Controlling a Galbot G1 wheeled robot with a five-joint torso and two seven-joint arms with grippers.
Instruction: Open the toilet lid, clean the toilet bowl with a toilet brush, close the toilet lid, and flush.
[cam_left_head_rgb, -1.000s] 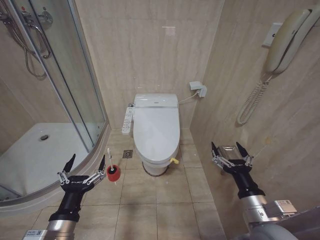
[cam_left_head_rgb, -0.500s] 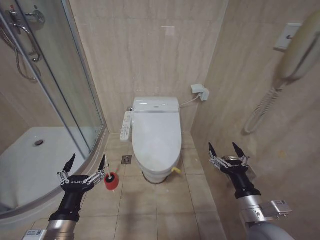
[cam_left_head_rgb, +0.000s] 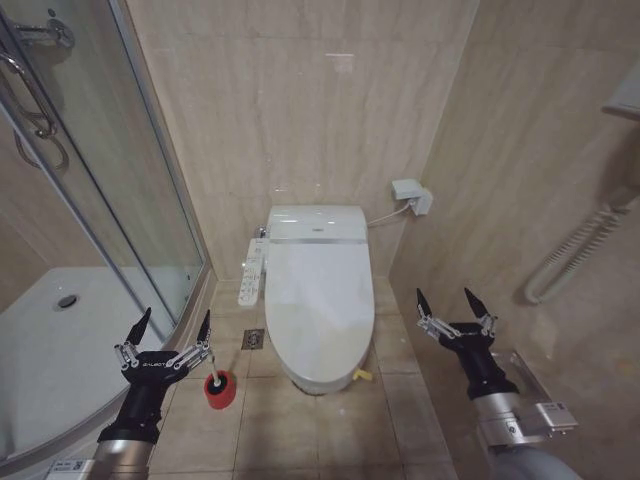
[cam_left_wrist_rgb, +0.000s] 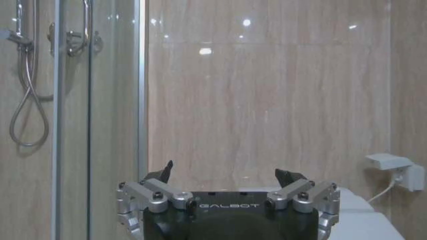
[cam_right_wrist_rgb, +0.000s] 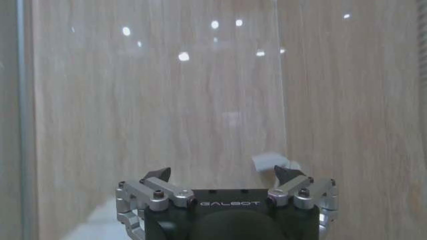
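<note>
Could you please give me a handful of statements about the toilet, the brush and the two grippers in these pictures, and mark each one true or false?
1. The toilet lid is closed. True.
2. The left gripper is shut on the toilet brush. False: it is open and holds nothing; the brush stands in its red holder on the floor.
3. The right gripper is open and empty, raised to the toilet's right. True.
4. The brush holder sits on the toilet's right, by the wall. False: it stands on the toilet's left, near the shower tray.
5. A yellow strap shows at the lid's front rim. True.
</note>
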